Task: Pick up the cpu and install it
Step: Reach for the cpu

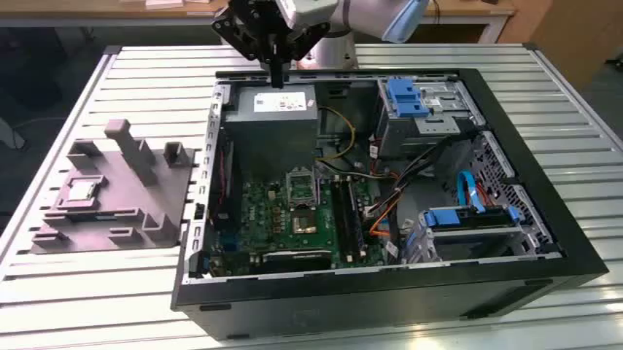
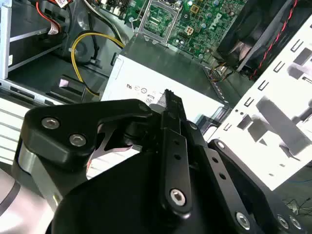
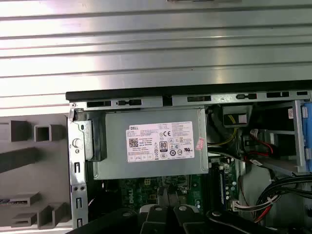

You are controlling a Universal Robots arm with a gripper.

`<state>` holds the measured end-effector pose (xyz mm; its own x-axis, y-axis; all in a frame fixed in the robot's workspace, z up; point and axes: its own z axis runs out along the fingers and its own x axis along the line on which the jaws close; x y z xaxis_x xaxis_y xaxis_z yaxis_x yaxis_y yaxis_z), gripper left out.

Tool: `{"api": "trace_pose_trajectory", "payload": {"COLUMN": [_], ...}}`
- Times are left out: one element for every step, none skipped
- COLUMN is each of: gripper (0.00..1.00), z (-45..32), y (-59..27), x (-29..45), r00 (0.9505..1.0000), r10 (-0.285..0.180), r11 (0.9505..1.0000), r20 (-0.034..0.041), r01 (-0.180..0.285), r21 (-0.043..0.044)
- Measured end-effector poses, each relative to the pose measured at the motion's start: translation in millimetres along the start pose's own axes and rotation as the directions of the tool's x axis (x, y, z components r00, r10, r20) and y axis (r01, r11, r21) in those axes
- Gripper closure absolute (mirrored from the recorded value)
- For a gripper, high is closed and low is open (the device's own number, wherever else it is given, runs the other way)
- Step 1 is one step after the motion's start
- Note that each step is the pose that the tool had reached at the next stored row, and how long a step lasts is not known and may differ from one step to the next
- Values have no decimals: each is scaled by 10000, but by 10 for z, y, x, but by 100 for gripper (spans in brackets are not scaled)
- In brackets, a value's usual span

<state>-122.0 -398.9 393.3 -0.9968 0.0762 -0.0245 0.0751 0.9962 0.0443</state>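
I am hovering my gripper (image 1: 279,80) above the grey power supply (image 1: 277,120) inside the open computer case (image 1: 389,300), fingers pressed together and gripping nothing. The cpu (image 1: 80,191) is sitting on the grey fixture (image 1: 156,211) beside the case, well apart from my gripper.

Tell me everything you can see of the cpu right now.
The cpu is a small flat square chip, silvery-grey on top with a pale rim. It lies flat in a recess of the grey fixture, on the exterior view's left of the computer case. Only the fixture touches it; the gripper hangs far off.
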Motion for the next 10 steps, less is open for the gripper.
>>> {"api": "trace_pose_trajectory", "payload": {"gripper": [89,89,89,89,89,89,89,89,89,89], "z": [0,0,0,0,0,0,-1,-1,0,-1], "y": [0,0,0,0,0,0,0,-1,-2,-2], "x": [0,0,0,0,0,3,8,13,21,27], "r00": [10000,10000,10000,10000,10000,10000,10000,10000,10000,10000], "r10": [0,0,0,0,0,1,2,2,1,0], "r11": [10000,10000,10000,10000,10000,10000,10000,10000,10000,10000], "r20": [0,0,0,0,0,0,0,0,0,0], "r01": [0,0,0,0,0,-1,-2,-2,-1,0], "r21": [0,0,-1,0,0,0,1,0,-1,0]}}
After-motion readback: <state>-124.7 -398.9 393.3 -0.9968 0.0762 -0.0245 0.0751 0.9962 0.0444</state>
